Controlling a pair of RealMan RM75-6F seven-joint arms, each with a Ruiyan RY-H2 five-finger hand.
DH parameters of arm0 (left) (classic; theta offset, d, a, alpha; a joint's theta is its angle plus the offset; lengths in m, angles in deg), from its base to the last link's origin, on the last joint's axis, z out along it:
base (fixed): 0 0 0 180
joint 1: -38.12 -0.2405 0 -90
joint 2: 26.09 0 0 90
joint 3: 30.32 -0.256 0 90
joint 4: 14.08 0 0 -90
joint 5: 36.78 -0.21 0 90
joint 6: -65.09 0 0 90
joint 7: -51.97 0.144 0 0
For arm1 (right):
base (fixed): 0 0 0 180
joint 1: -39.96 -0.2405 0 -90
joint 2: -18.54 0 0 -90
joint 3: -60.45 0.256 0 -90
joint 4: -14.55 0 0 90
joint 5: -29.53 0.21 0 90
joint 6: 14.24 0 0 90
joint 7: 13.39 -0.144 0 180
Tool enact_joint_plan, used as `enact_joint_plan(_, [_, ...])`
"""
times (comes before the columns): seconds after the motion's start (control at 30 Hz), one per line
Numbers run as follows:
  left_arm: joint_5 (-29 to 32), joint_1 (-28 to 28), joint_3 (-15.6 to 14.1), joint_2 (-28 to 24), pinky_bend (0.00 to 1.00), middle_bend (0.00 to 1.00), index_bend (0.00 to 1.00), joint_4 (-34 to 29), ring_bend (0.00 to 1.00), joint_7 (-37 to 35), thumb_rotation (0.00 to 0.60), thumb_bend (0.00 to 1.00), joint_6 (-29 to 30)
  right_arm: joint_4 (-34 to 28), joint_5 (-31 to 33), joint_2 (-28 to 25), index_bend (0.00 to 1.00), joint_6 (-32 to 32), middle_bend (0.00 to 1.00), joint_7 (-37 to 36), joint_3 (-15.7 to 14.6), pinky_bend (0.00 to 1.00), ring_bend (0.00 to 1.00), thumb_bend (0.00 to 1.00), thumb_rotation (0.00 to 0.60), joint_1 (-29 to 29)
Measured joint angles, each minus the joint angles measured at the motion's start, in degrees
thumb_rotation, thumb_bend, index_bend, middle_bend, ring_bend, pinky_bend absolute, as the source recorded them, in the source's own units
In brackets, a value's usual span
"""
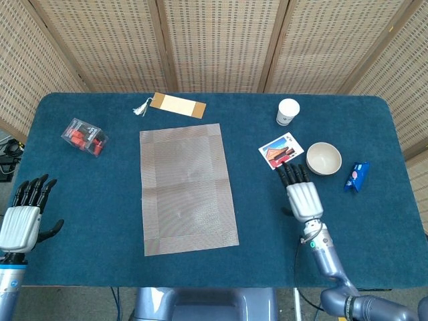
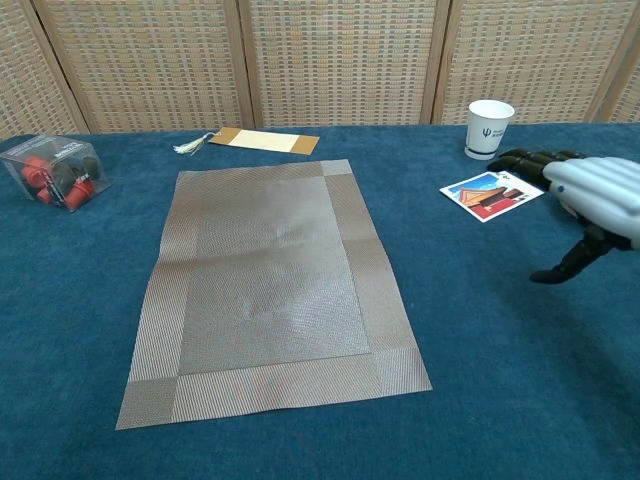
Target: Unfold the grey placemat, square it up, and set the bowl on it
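**Grey mat flat, bowl not yet on it**

Grey placemat (image 1: 188,188) lies unfolded and roughly squared up, mid-table. Bowl (image 1: 324,158) sits well right of the mat, beside a picture card (image 1: 281,151). Right hand (image 1: 301,194) hovers between mat and bowl, fingers spread, holding nothing; left hand (image 1: 25,216) idle, released (far left of mat). Next, probably: move the empty right hand on towards the mat, leaving the bowl where it is.

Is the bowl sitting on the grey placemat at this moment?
No. In the head view the bowl stands on the bare blue table, well right of the grey placemat, with the picture card between them.
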Motion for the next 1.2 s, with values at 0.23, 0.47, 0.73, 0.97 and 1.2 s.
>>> enact_joint_plan(0.23, [0.1,0.3,-0.2,0.2,0.00,0.00,0.07,0.4,0.00,-0.1,0.600,0.24,-1.0,-4.1,-2.7,4.1,0.09,0.3,0.00,4.8,-1.8,0.00,0.00,0.06,0.600,-1.2])
enact_joint_plan(0.47, [0.3,0.5,-0.3,0.5,0.00,0.00,0.07,0.7,0.00,0.1,0.600,0.24,-1.7,-5.5,-2.7,7.2,0.09,2.3,0.00,4.6,-3.0,0.00,0.00,0.06,0.600,-1.9])
enact_joint_plan(0.73, [0.3,0.5,-0.2,0.5,0.00,0.00,0.07,0.7,0.00,0.0,0.600,0.24,-1.6,-5.9,-1.2,7.6,0.09,4.4,0.00,4.0,-4.1,0.00,0.00,0.06,0.600,-1.7])
enact_joint_plan(0.97, [0.0,0.5,-0.4,0.5,0.00,0.00,0.07,0.5,0.00,0.2,0.600,0.24,-1.4,-8.6,0.6,6.0,0.09,6.1,0.00,5.4,-4.8,0.00,0.00,0.06,0.600,-1.5])
enact_joint_plan(1.2, [0.3,0.5,-0.3,0.6,0.00,0.00,0.07,0.6,0.00,0.4,0.600,0.24,-1.5,-11.8,3.1,4.3,0.09,7.5,0.00,7.0,-5.1,0.00,0.00,0.06,0.600,-1.4])
